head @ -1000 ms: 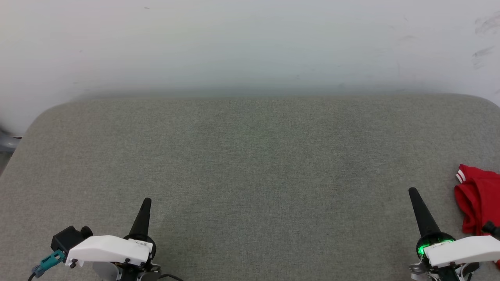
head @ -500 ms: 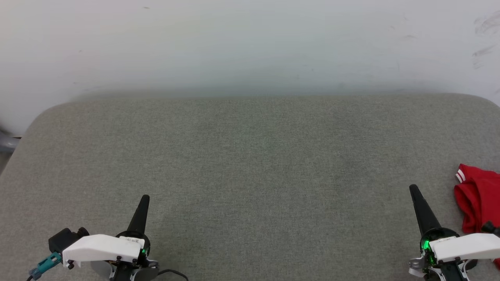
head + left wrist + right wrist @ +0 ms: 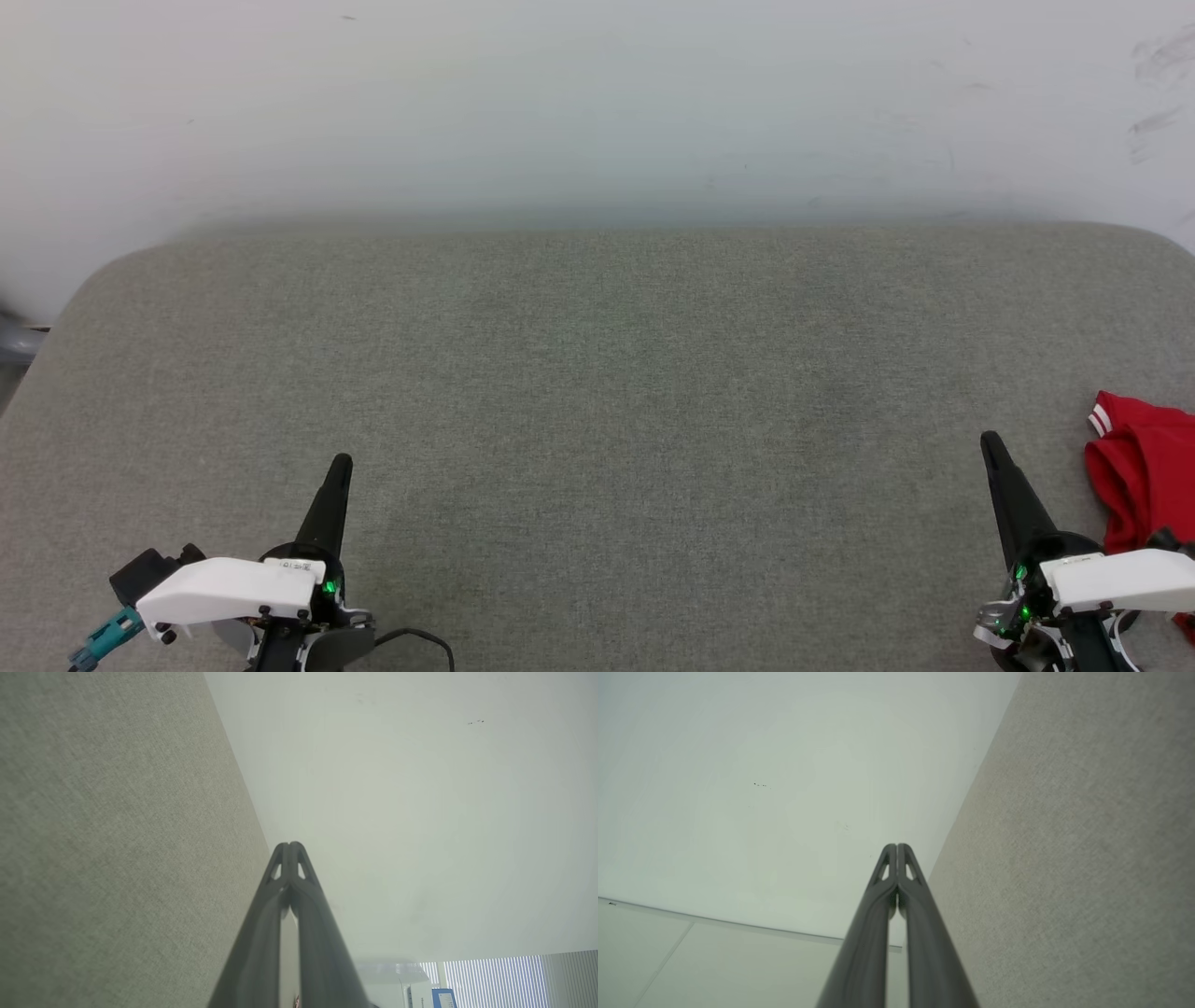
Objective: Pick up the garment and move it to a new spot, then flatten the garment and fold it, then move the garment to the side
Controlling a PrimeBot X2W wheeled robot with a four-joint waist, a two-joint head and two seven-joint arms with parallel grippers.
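Observation:
The garment, bright red with a red-and-white striped edge, lies crumpled at the far right of the grey padded table, partly cut off by the picture's edge. My right gripper stands just left of it, apart from the cloth, fingers pressed together and holding nothing. In the right wrist view that gripper shows its tips touching. My left gripper is at the lower left, far from the garment, also shut and empty. Its tips meet in the left wrist view.
A pale wall rises behind the table's far edge. The table's rounded left corner drops off to the floor. A window blind and a blue-and-white box show in the left wrist view's lower right.
Both grippers have crept a little up the picture, away from the front edge, their white wrists rising slightly in view. The garment has not moved.

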